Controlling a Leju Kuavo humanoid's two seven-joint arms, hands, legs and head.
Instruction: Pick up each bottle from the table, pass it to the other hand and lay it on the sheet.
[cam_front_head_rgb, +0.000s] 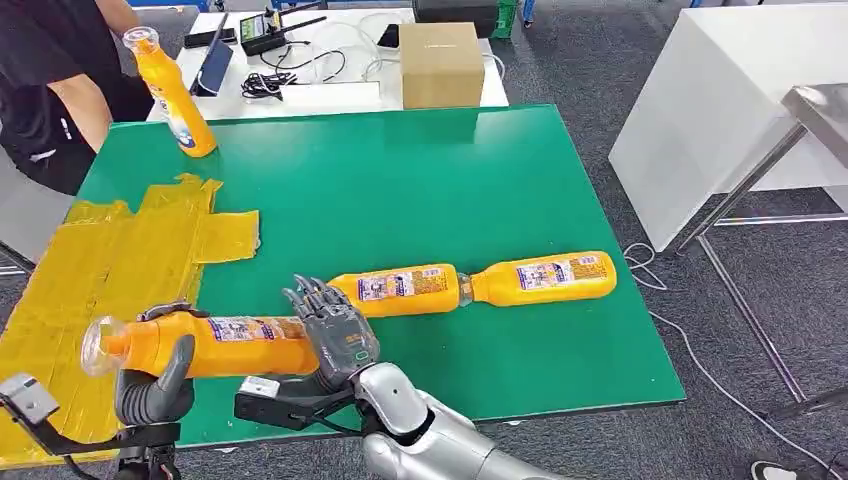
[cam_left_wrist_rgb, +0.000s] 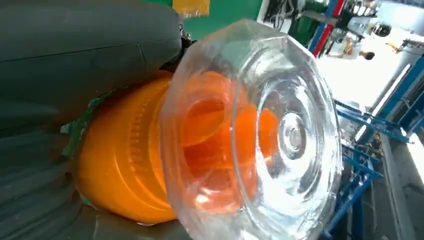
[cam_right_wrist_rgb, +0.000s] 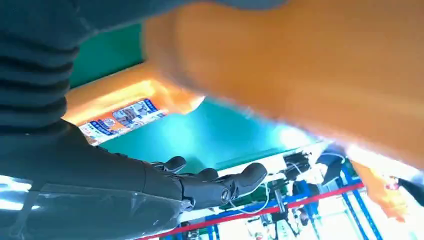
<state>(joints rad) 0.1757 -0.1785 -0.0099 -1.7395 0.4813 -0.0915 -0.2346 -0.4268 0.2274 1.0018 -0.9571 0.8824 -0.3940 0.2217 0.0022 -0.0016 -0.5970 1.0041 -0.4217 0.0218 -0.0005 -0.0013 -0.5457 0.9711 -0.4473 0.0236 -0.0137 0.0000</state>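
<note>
Gripping the held bottle (cam_front_head_rgb: 215, 343) near its clear cap, the left hand (cam_front_head_rgb: 155, 385) is keeping it level above the yellow sheet (cam_front_head_rgb: 95, 270) edge. The right hand (cam_front_head_rgb: 330, 325) is resting against the bottle's base, fingers straight and apart, not wrapping it. Two lying bottles (cam_front_head_rgb: 470, 285) are sitting end to end beyond the sheet on the green table (cam_front_head_rgb: 400, 170).

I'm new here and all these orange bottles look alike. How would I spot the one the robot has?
Start at the green table and go to its near left corner, by the yellow sheet. The held bottle is there, level, clear cap leftward, in the left hand. Unlike the others, it is lifted off the table.
</note>
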